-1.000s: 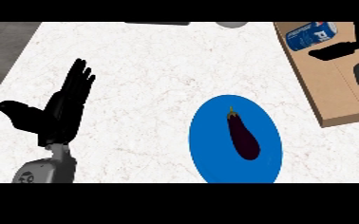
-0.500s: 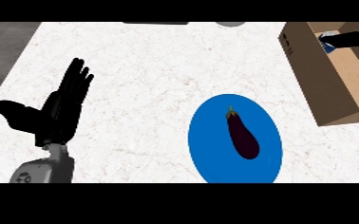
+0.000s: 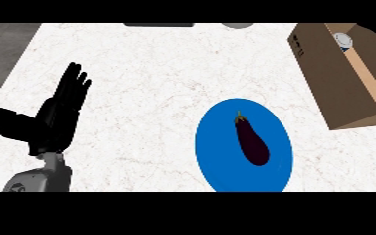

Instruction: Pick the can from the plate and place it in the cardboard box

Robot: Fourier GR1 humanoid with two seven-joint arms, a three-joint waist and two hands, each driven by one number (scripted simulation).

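The cardboard box (image 3: 334, 87) stands at the counter's right edge, open at the top. Inside it, near its far end, the pale end of the can (image 3: 343, 41) shows; the rest of the can is hidden by the box's wall. The blue plate (image 3: 220, 164) lies at the front right of the counter with a dark purple eggplant (image 3: 252, 142) on it. My left hand (image 3: 58, 112) rests at the left with its fingers straight and pointing up, holding nothing. A dark bit of the right hand shows at the top right corner of the head view.
A dark flat object (image 3: 158, 24) and a grey round object (image 3: 236, 25) sit at the counter's far edge. The white marble counter (image 3: 147, 79) spreads between my left hand and the plate.
The right hand that hung over the box with the can has drawn back almost out of view. The can now lies deeper inside the box. My left hand has moved slightly to the left.
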